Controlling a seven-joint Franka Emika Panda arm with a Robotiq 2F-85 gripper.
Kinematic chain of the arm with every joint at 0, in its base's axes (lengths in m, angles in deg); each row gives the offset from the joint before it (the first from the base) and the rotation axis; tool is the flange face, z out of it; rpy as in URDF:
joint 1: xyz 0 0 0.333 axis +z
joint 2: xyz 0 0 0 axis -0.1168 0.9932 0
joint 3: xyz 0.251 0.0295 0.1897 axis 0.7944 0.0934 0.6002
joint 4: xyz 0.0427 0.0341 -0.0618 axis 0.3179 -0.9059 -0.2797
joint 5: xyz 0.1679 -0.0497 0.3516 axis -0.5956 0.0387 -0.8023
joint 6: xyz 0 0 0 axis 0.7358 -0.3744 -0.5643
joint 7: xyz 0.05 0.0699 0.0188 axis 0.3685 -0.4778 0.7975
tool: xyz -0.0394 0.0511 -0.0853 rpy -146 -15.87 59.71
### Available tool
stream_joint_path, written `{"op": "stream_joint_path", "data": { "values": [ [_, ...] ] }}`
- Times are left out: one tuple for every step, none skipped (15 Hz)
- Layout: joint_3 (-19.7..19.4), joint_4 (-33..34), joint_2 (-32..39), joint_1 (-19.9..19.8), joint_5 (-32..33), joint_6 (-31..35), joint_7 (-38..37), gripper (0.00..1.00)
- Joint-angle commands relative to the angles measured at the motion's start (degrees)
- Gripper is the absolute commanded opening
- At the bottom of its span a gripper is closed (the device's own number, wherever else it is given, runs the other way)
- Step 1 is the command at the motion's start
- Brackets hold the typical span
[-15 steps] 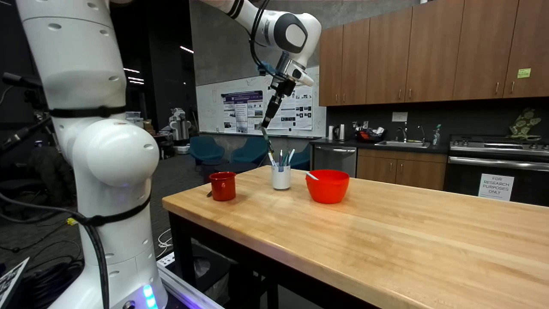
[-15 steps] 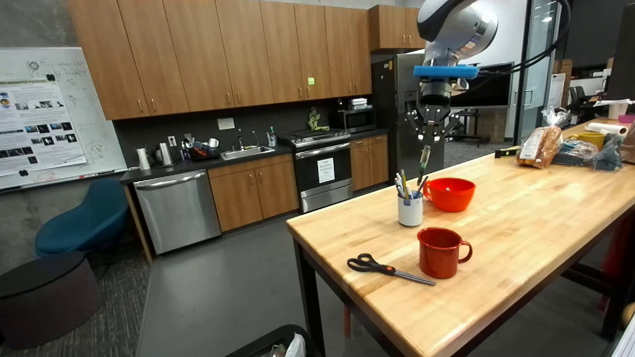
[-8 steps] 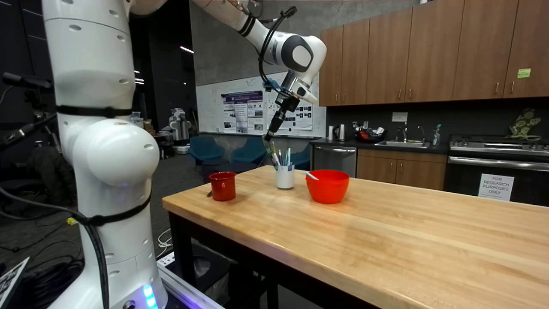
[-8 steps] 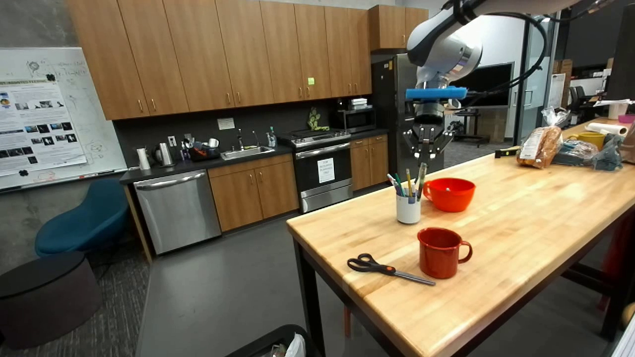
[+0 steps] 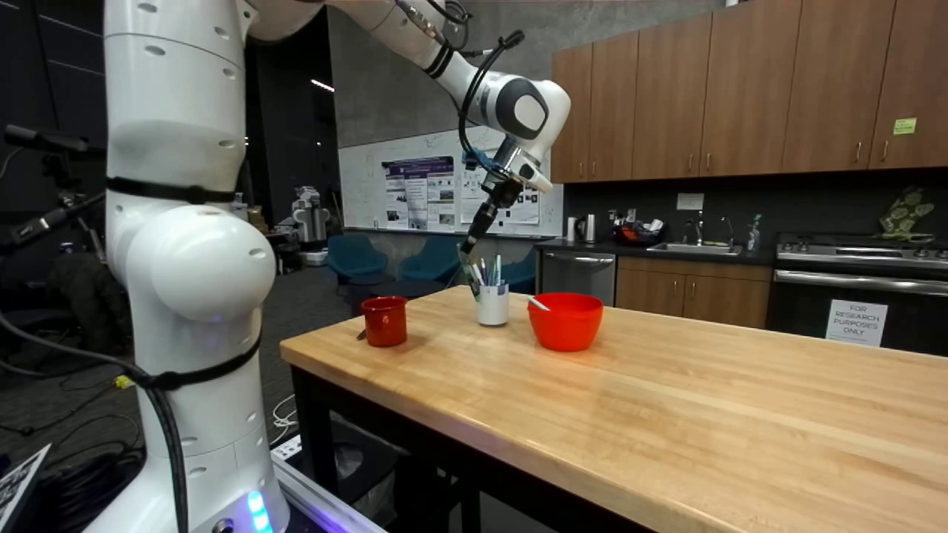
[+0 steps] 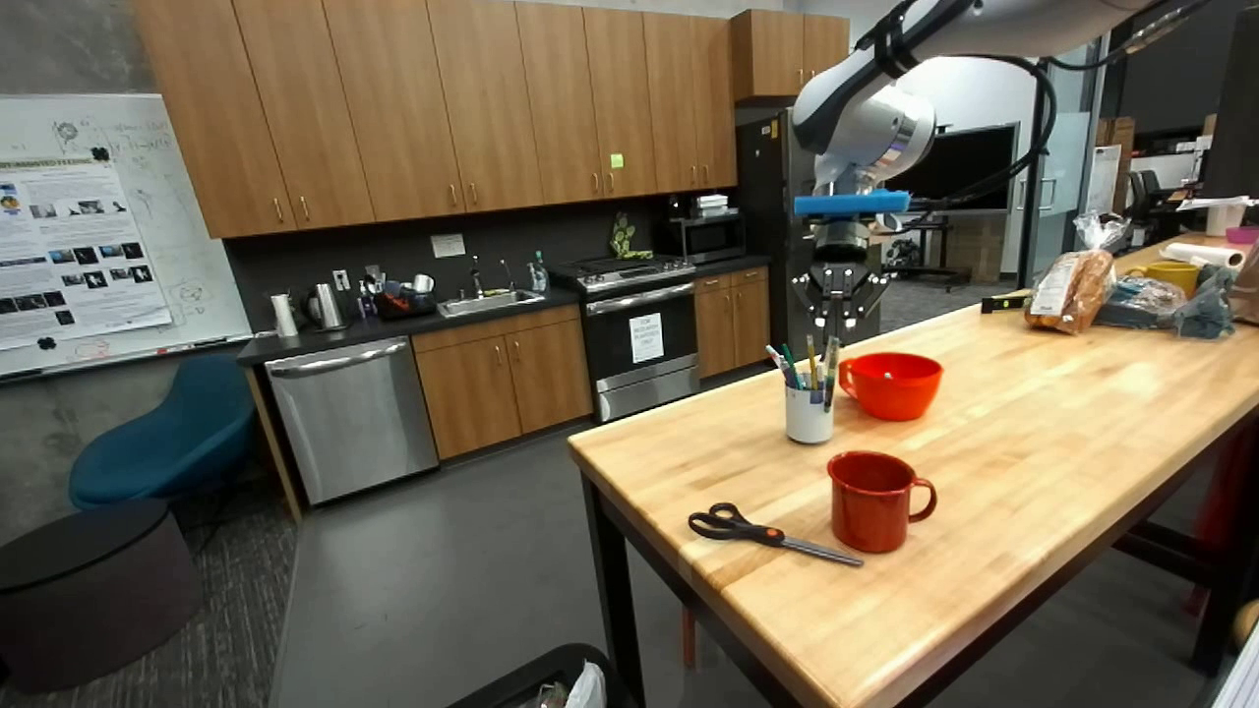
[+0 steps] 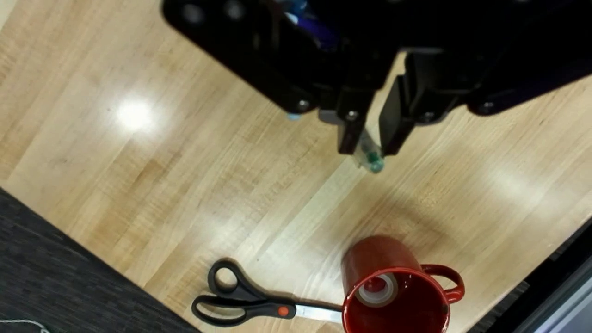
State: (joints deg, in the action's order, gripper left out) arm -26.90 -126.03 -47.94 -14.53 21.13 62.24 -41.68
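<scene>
My pincer [image 7: 370,146] is drawn narrow around a slim, clear-bodied marker [image 7: 373,161], gripping it between the two fingertips, and in the wrist view its green end pokes out just past them. I hold it over the butcher-block tabletop [image 6: 993,472], right next to a white pen cup [image 6: 809,421]. The marker stands nearly upright, tilted a little; in both exterior views its lower end reaches below the level of the rim and shows at the outside of the cup's wall. Whether it touches that wall I cannot tell. Other pens [image 6: 811,358] stand in the cup, leaning different ways, and from my wrist most of the cup is hidden behind my own dark linkage. Near the cup sits a bright red bowl [image 6: 893,388] with a handle; in an exterior view a white utensil handle [image 5: 538,303] sticks out over its rim. Closer to the table's end stands a dark red mug [image 7: 377,256], upright, and beside it lies a pair of scissors [image 7: 263,307] with black handles, the blades pointing toward the mug's base. Well apart, farther along the table, rests a bagged loaf of bread [image 6: 1070,290].
</scene>
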Motion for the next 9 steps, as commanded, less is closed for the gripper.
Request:
{"op": "stream_joint_path", "data": {
  "values": [
    [-0.4,3.0,-1.3,0.3,-0.7,-4.0,-0.1,0.04],
    [-0.4,3.8,-1.6,0.4,-0.4,-4.6,-0.2,0.04],
    [-0.4,4.7,-1.7,0.4,-0.2,-5.1,-0.3,0.04],
    [-0.4,5.5,-1.8,0.4,-0.1,-5.6,-0.4,0.04],
    [-0.3,6.3,-1.9,0.5,0.0,-6.0,-0.5,0.04],
    [-0.3,6.9,-2.0,0.5,0.1,-6.1,-0.5,0.04],
    [-0.3,7.6,-2.0,0.6,0.3,-6.0,-0.5,0.04],
    [-0.2,8.2,-2.0,0.7,0.5,-5.5,-0.7,0.04],
    [-0.2,8.7,-1.6,0.7,0.7,-5.0,-0.6,0.04]
  ]
}}
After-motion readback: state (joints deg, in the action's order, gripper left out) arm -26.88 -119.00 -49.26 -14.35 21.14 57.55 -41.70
